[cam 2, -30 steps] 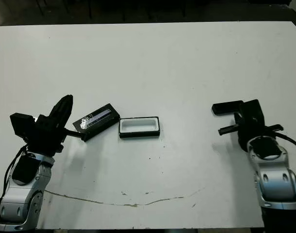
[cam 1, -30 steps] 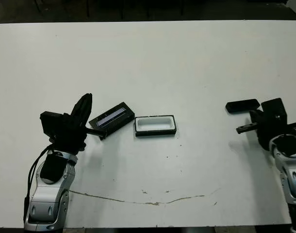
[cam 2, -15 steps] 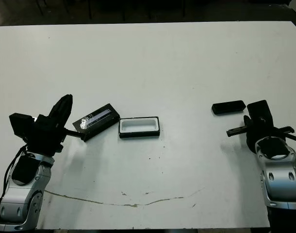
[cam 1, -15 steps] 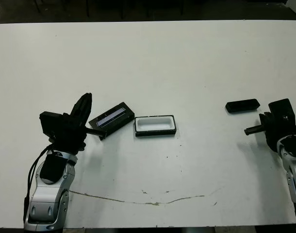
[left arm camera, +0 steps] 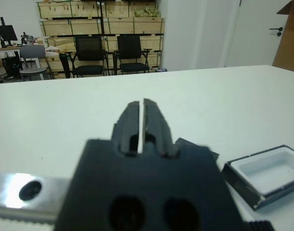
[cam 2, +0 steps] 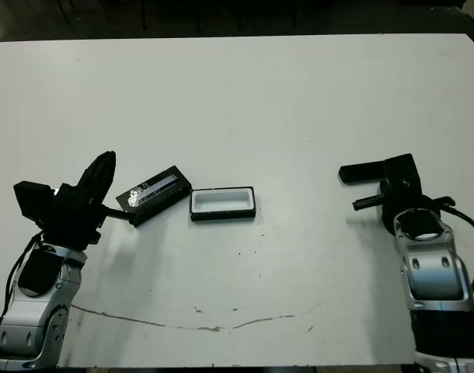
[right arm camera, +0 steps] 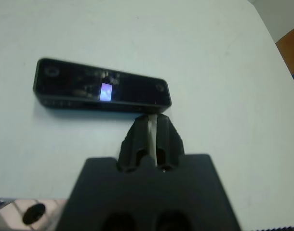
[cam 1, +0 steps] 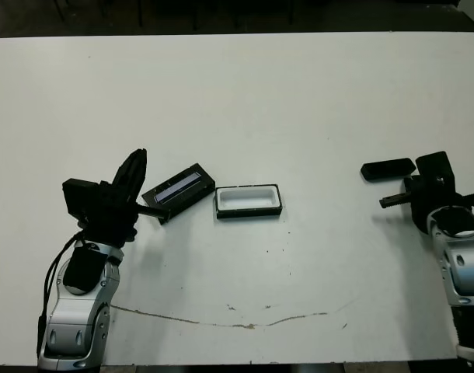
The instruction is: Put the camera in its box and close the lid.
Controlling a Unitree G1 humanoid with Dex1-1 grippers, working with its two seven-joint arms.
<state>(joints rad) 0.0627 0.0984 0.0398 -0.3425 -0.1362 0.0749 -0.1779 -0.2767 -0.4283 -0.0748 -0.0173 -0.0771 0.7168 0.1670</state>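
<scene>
**A:** White table, scuffed near the front edge. Going left to right, what was where?

**B:** Left gripper sat parked with fingers pressed together, holding nothing, same as a second before. Just beside it the lid, then the box, open and empty. Camera lay well apart, far right.

**A:** And the right gripper?

**B:** That was the change. Half a second earlier it had backed off; now it was up against the camera again, fingers together, gripping nothing. My guess: still lining up, pick not started.
</scene>
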